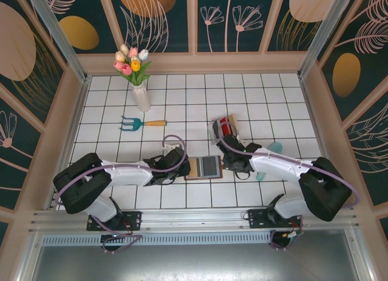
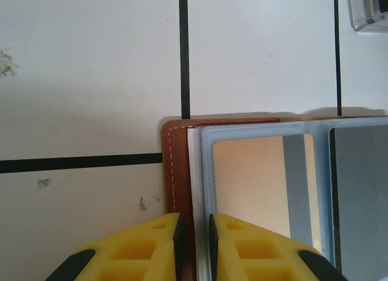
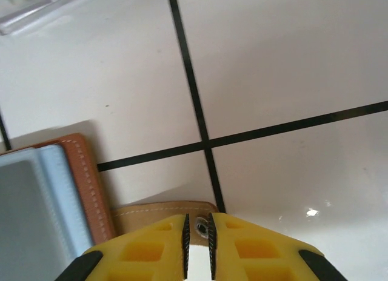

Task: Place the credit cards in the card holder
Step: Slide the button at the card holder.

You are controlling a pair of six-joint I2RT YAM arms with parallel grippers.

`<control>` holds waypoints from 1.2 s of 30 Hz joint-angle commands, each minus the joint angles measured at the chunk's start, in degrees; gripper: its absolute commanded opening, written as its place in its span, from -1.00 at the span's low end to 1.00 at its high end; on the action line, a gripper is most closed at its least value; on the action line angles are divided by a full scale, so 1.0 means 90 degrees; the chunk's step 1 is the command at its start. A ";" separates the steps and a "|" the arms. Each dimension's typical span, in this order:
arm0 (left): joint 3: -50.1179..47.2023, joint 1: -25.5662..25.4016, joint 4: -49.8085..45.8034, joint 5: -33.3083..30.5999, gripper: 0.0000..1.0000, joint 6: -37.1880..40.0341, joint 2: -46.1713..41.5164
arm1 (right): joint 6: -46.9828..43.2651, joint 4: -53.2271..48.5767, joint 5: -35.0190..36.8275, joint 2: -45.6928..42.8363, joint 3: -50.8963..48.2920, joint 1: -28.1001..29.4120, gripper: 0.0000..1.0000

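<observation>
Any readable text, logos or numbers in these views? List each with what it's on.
None readable.
card holder: leather and sleeves look plain, no print visible.
cards in the clear rack: too small to read.
vase, garden fork: no markings visible.

Bright, even light. Soft shadow edges the card holder (image 3: 85, 172); small glare spot on the bench (image 3: 312, 212); far corners perhaps soft.

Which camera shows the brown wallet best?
Left wrist: the card holder sits close up, showing stitching and clear sleeves. Top external shows it small and distant; right wrist catches one edge and the snap tab.
</observation>
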 commanded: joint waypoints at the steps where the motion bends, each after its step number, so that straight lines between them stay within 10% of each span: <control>1: 0.0026 -0.0012 -0.0186 0.0148 -0.56 0.0100 0.0173 | -0.0179 -0.0036 0.0128 0.0180 -0.0128 -0.0187 -0.62; 17: -0.0024 -0.0011 -0.0183 0.0128 -0.57 0.0086 0.0212 | -0.0084 -0.0127 0.0202 0.0139 -0.0385 -0.0897 -0.67; 27: 0.0076 -0.0012 -0.0163 0.0196 -0.55 0.0219 -0.0060 | -0.1303 0.0161 -0.0383 -0.1009 0.0615 -0.1287 -0.55; 36: 0.0474 -0.0012 -0.0690 -0.0262 -0.35 0.0448 -0.0861 | -0.2888 0.0255 -0.0557 -0.0015 0.1970 -0.1870 -0.35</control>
